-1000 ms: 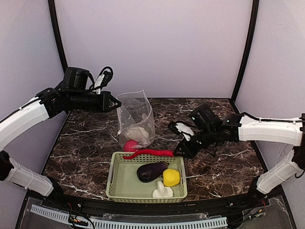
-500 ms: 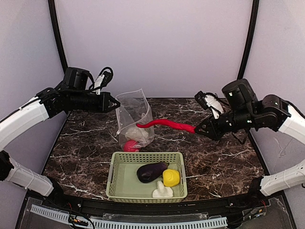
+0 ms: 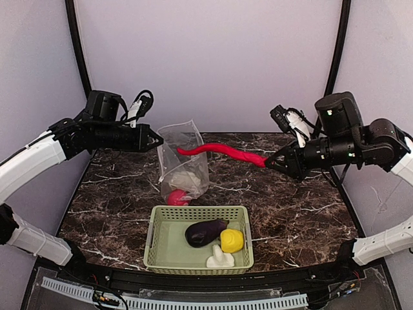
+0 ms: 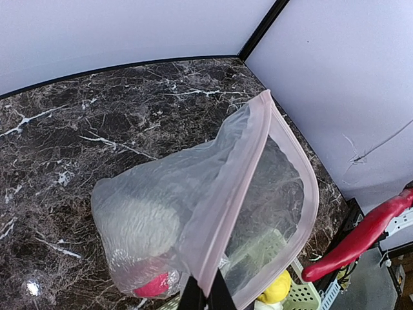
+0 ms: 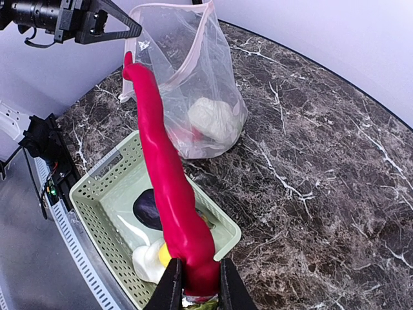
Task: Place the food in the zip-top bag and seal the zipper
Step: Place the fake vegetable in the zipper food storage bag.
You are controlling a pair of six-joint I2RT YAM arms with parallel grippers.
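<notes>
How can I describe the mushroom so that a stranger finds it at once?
Find the pale green basket at the near edge of the table. Along its near wall, towards the right, lies the mushroom. It is the only white thing there: its neighbours are a yellow pepper and a dark purple eggplant.

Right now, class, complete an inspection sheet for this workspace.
Surface: dark marbled tabletop.
Job's things: clear crinkly zip-top bag open, holding white cauliflower and red pepper; purple eggplant, yellow pepper, white mushroom in pale green perforated basket; long red chili airborne near bag's mouth.
Clutter: nothing seen.
Grippers: left gripper shut on bag rim; right gripper shut on chili.
Cables: black loops at left wrist.
Surroundings: pale walls, black corner posts.
</notes>
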